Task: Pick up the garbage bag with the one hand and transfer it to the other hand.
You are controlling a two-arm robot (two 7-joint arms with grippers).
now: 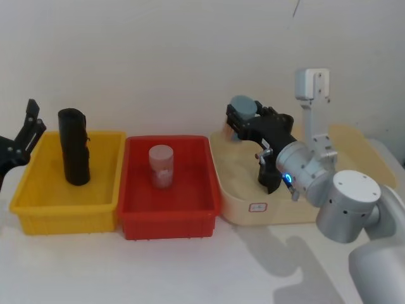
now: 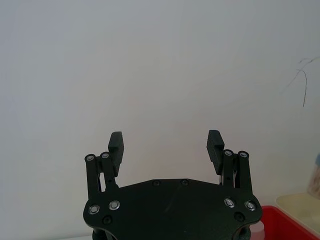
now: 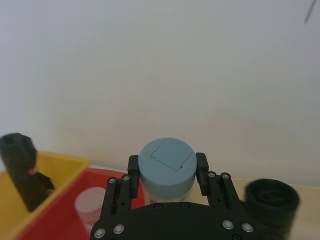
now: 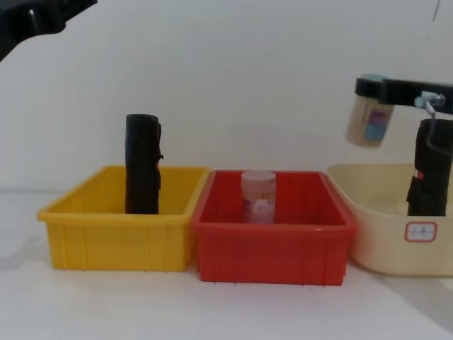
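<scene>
The garbage bag [image 4: 429, 170], a black crinkled roll with a small red-and-white sticker, stands upright in the beige bin [image 4: 382, 227]. In the head view the bag [image 1: 268, 172] is partly hidden behind my right arm. My right gripper [image 1: 243, 117] hovers above that bin's back left, shut on a jar with a grey-blue lid [image 3: 166, 167], which hangs tilted [image 4: 368, 122] above the bin. My left gripper [image 1: 24, 130] is raised left of the yellow bin [image 1: 63, 206], open with nothing between its fingers [image 2: 116, 145].
A similar black roll [image 1: 74, 147] with a small red mark [image 3: 32, 171] stands in the yellow bin. The red bin [image 1: 168, 218] in the middle holds a translucent pink-lidded jar [image 1: 161, 166]. A white wall rises close behind the bins.
</scene>
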